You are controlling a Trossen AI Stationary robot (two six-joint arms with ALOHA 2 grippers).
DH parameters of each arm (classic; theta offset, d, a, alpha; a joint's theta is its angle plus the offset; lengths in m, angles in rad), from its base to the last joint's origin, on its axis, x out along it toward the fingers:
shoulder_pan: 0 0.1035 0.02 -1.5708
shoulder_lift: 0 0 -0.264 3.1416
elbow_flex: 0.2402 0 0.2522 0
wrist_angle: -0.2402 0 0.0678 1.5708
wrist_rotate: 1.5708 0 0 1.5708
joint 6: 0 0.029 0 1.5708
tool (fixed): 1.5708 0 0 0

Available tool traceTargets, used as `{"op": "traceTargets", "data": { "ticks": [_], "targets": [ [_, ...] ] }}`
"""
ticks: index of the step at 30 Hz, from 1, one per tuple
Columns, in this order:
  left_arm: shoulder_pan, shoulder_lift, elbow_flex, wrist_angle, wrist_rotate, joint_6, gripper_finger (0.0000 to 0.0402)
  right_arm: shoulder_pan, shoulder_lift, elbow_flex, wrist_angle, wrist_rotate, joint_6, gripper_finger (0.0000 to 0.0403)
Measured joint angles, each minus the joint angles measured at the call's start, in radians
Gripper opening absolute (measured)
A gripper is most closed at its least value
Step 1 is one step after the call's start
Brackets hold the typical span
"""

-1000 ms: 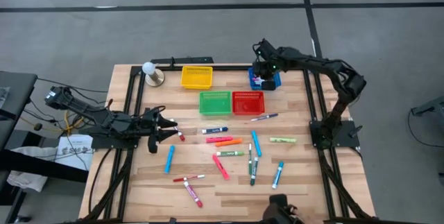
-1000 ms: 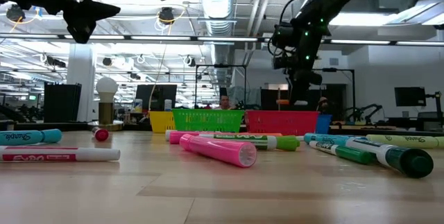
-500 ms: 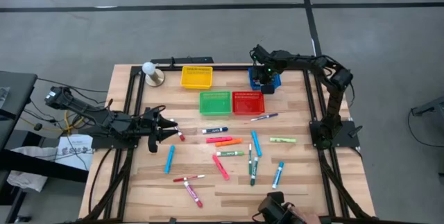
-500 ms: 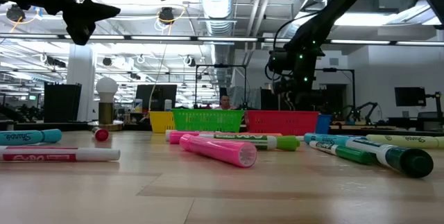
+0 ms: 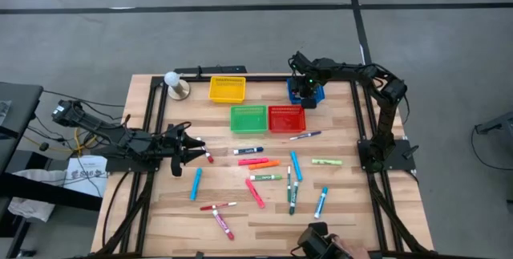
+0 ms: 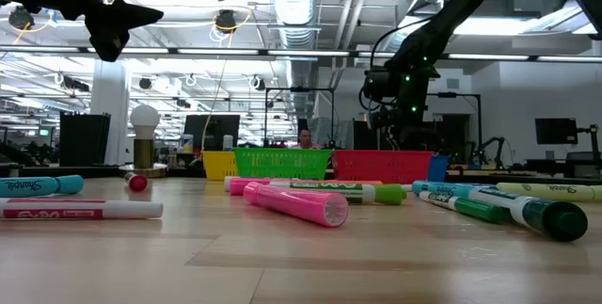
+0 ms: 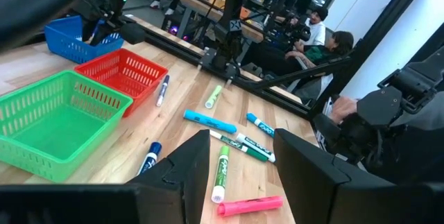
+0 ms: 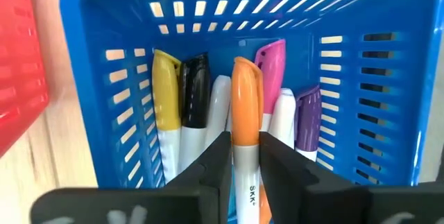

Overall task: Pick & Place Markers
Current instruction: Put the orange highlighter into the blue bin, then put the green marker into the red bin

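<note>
The wooden table (image 5: 160, 211) carries four mesh baskets: yellow basket (image 5: 227, 89), green basket (image 5: 248, 119), red basket (image 5: 287, 119) and blue basket (image 8: 208, 2). The right gripper (image 8: 244, 156) sits inside the blue basket, its fingers clasping an orange-capped marker (image 8: 245, 113) printed "SKK", roughly level above other capped markers. The left gripper (image 7: 239, 158) hovers at the table's left side, fingers parted and holding nothing. Loose markers (image 5: 272, 175) lie mid-table; one blue marker (image 6: 38, 186) reads "Sharpie", a white one (image 6: 80, 212) "EXPO".

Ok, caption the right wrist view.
Right claw holds an orange-capped marker over the blue basket of markers.
</note>
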Motion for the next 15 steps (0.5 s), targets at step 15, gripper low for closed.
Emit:
{"op": "traceTargets", "data": {
  "ticks": [15],
  "targets": [
    [0.0, 0.0, 0.0, 0.0, 0.0, 0.0, 0.0159, 0.074, -0.002, 0.0, -0.011, 0.265, 0.015, 0.0145]
  ]
}}
